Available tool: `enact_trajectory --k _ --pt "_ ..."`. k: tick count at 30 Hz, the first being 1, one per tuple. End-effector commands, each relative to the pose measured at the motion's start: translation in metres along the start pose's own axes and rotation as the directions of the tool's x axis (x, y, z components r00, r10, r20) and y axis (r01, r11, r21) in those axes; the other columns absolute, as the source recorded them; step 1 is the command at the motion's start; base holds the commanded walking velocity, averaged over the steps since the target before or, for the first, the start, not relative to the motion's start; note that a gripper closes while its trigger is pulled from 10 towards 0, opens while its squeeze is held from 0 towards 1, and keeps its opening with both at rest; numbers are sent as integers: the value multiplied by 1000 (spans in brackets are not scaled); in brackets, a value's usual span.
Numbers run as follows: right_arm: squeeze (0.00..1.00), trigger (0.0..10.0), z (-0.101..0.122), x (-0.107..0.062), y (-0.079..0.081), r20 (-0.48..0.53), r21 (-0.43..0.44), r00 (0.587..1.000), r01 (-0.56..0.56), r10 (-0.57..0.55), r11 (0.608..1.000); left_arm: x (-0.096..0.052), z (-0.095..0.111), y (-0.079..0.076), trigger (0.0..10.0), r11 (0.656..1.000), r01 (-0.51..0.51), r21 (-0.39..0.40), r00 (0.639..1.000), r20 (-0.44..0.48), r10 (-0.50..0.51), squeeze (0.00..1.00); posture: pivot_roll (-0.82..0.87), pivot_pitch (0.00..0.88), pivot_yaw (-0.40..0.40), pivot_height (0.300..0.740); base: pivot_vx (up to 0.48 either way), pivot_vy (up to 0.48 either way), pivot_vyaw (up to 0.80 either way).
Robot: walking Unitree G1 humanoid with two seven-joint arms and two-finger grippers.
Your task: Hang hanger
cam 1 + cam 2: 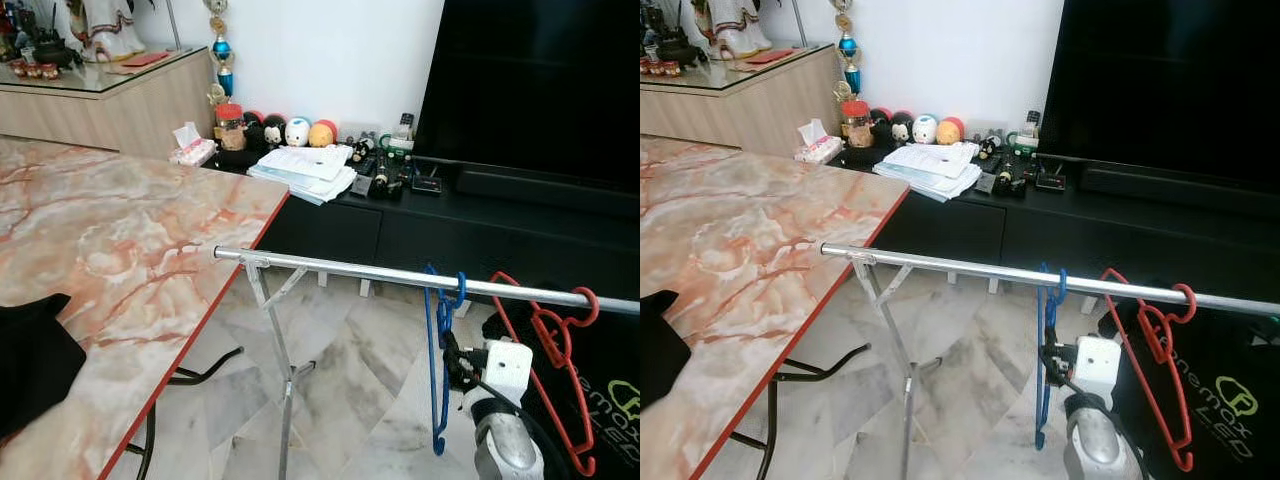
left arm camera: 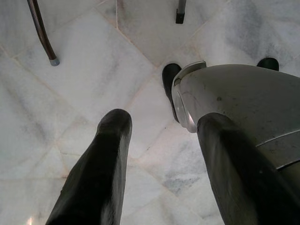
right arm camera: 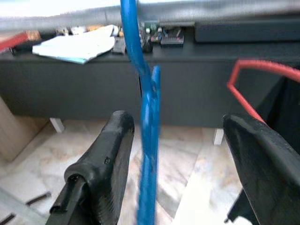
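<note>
A blue hanger (image 1: pixel 440 350) hangs by its hook on the silver rail (image 1: pixel 400 274) of a clothes rack. A red hanger (image 1: pixel 548 350) hangs on the same rail further right. My right gripper (image 3: pixel 176 154) is open just in front of the blue hanger (image 3: pixel 147 126), whose blue bar runs between the two black fingers (image 3: pixel 105 164) without being pinched. The right arm (image 1: pixel 500 420) reaches up from the lower right. My left gripper (image 2: pixel 164 159) hangs open over the marble floor.
A marble-patterned table (image 1: pixel 110 250) with a red edge fills the left, a black cloth (image 1: pixel 25 360) on its near corner. Beyond the rack stands a black TV console (image 1: pixel 450 215) with papers (image 1: pixel 305 170), toys and a large TV (image 1: pixel 540 80). A dark bag (image 1: pixel 610 400) sits at right.
</note>
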State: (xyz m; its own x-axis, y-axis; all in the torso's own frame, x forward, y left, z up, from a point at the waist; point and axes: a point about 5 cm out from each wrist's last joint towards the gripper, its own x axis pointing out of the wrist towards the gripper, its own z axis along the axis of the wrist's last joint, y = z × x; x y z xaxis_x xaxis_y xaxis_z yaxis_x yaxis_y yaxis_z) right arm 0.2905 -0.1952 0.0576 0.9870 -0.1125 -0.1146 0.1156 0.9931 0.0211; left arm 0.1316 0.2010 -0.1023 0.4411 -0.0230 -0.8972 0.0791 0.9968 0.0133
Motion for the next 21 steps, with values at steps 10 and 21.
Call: enact_trajectory --k 10,21 --pt "0 10000 -2 -5 11 1 31 1000 -8 8 999 -1 -9 -3 10000 1000 11 21 1000 -27 -10 0 -28 0 33 740 0 0 0" --pt "0 10000 -1 -6 10 15 52 1000 13 -13 999 -2 -12 -1 10000 999 -1 41 999 -38 3 0 -28 0 42 740 0 0 0"
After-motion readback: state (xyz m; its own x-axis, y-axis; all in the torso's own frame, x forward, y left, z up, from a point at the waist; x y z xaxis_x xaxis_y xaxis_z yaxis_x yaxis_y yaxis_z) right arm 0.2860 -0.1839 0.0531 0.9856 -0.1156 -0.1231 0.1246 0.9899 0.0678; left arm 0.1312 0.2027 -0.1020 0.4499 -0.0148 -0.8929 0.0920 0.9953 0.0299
